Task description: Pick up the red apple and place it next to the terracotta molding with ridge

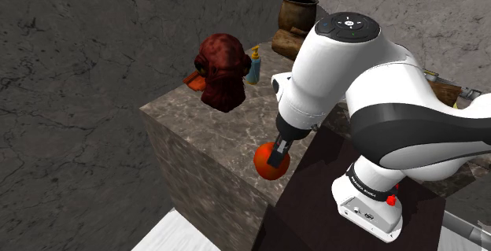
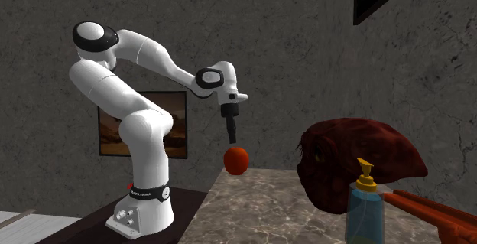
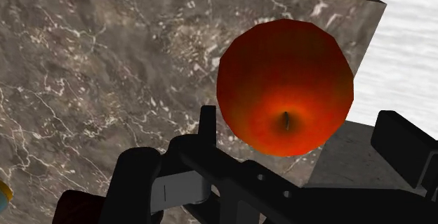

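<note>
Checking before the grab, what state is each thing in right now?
Gripper: open, poised over the apple.
Apple: resting at the counter's corner, not held.
Soap bottle: upright.
Jar: upright.
Molding: lying on the counter.

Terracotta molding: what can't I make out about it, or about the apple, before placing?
1. Terracotta molding: in the shoulder view mostly hidden behind the dark red bust; in the second exterior view cut off by the right edge. Its ridge cannot be seen.
2. Apple: in the shoulder view the gripper covers its top, so finger contact cannot be told.
</note>
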